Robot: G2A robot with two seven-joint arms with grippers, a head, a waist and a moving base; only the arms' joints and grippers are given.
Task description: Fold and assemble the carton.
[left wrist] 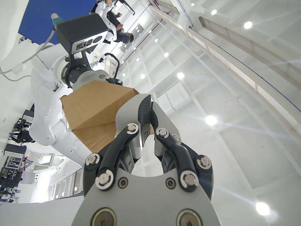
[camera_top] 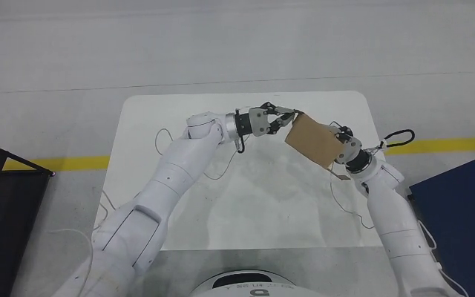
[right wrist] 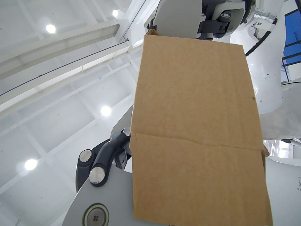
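Note:
A partly folded brown carton (camera_top: pixel 313 141) hangs tilted above the white table (camera_top: pixel 171 215), held between both arms. My left gripper (camera_top: pixel 295 116) pinches its far upper corner; in the left wrist view the gripper (left wrist: pixel 150 111) has its ribbed pad (left wrist: pixel 144 116) pressed to the cardboard edge of the carton (left wrist: pixel 94 104). My right gripper (camera_top: pixel 343 142) grips the opposite end, also seen as the right gripper (left wrist: pixel 105 78) behind the board. In the right wrist view the carton (right wrist: pixel 197 118) shows a crease across it and hides my own fingers, and the left gripper (right wrist: pixel 152 28) sits at its far edge.
Thin cables (camera_top: pixel 159 141) trail over the table's left part. A black cable loop (camera_top: pixel 401 137) sticks out past the right edge. A dark stand (camera_top: pixel 15 193) is at the far left, a blue panel (camera_top: pixel 449 200) at the right.

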